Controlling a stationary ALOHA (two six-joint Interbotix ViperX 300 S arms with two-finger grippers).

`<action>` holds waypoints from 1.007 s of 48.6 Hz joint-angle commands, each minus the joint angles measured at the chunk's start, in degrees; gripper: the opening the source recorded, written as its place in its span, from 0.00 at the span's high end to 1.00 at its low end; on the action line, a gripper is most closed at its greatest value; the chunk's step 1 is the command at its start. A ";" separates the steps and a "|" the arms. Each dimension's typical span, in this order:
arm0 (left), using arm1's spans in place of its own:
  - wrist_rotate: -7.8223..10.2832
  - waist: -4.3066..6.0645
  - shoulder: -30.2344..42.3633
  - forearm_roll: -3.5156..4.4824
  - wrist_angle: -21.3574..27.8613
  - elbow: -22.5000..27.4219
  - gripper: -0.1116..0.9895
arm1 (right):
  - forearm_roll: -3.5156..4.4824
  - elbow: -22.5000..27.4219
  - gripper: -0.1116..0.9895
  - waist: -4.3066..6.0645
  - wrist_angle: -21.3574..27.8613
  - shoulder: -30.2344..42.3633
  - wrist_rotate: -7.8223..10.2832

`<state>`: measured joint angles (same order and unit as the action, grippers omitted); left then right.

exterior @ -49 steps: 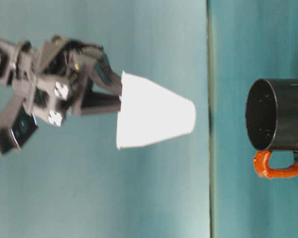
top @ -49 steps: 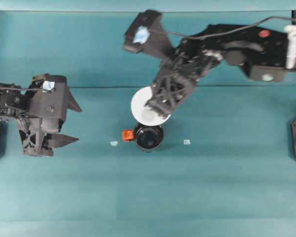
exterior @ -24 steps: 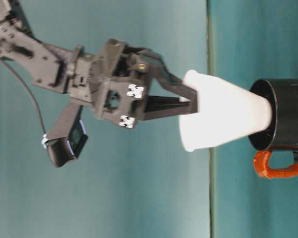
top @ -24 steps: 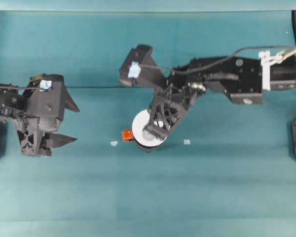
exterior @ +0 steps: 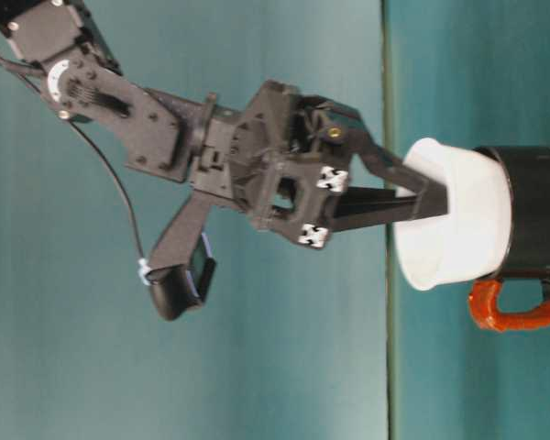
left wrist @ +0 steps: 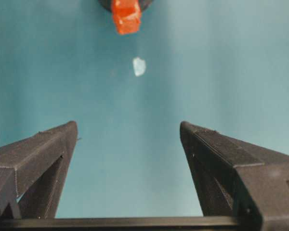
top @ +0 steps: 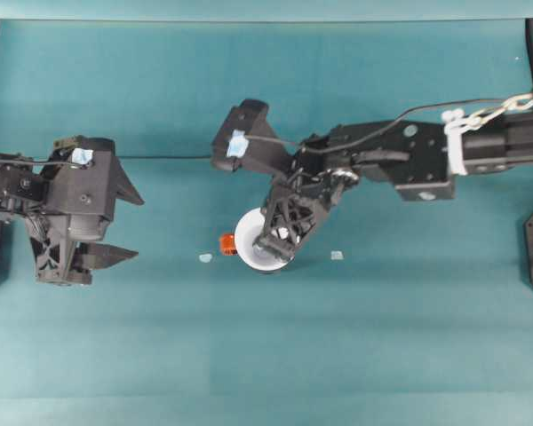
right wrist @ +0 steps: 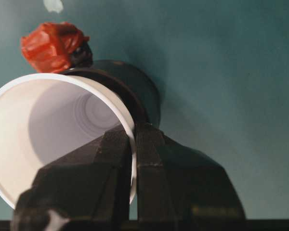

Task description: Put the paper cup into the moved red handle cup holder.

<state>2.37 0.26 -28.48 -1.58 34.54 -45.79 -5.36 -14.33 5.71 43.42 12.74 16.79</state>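
Near the middle of the desk (top: 409, 337), the black cup holder (exterior: 539, 213) stands upright with its red handle (top: 227, 243) sticking out toward the left edge. The white paper cup (top: 252, 238) sits partly down inside the holder. From the side you can see its lower part is in the holder's mouth, while its wide rim (exterior: 412, 247) stays above the top. The cup leans a little.

The right claw (top: 280, 240) is pinched on the cup's rim. One finger (right wrist: 82, 187) is inside the cup and the other finger (right wrist: 178, 183) is outside, with the thin paper wall squeezed between them. The right arm (top: 400, 160) reaches in from the right edge of the desk and comes down on the cup from above.

The left claw (top: 114, 224) is well apart from the cup, near the left edge of the desk. Its two fingers (left wrist: 38, 154) are spread wide with nothing between them. It points toward the red handle.

Two small pale scraps lie on the desk. One scrap (top: 205, 257) is just beside the handle. The other scrap (top: 337, 256) is on the far side of the holder, toward the right edge.
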 commanded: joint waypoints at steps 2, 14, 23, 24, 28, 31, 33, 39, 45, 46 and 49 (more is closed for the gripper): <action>-0.09 0.09 -0.44 -0.09 -0.18 0.70 0.08 | 0.00 0.70 0.99 -0.35 -0.09 0.00 0.00; -0.09 0.00 -0.44 -0.09 -0.18 0.62 0.08 | 0.00 1.41 1.00 -0.70 0.00 -0.09 0.00; 0.00 0.09 -0.44 -0.09 -0.18 0.62 0.08 | 0.00 2.55 0.99 -0.88 0.70 -0.09 0.09; 0.00 0.09 -0.44 -0.09 -0.18 0.62 0.08 | 0.00 2.72 0.99 -0.88 0.97 -0.09 0.09; 0.00 0.09 -0.44 -0.09 -0.18 0.62 0.08 | 0.00 3.34 0.98 -0.88 1.76 -0.18 0.09; 0.00 0.00 -0.44 -0.09 -0.18 0.62 0.08 | 0.00 3.78 0.96 -0.88 2.46 -0.18 0.09; 0.00 0.09 -0.35 -0.09 -0.18 0.62 0.08 | -0.09 4.04 0.93 -0.88 2.81 -0.18 0.09; -0.09 0.09 -0.35 -0.09 -0.18 0.62 0.08 | -0.26 4.83 0.78 -0.88 4.48 -0.26 0.09; -0.09 0.09 -0.35 0.00 -0.18 0.62 0.08 | -0.09 5.27 0.48 -1.32 5.19 -0.53 0.00; -0.09 0.09 -0.35 -0.09 -0.18 0.62 0.08 | 0.00 5.27 0.40 -1.49 5.19 -0.62 -0.09; -0.09 0.09 -0.35 -0.09 -0.18 0.62 0.08 | 0.26 5.27 0.24 -1.67 4.92 -0.79 -0.09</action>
<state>2.29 0.26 -28.48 -1.49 34.54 -45.79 -5.36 -9.93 4.66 48.52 13.18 16.79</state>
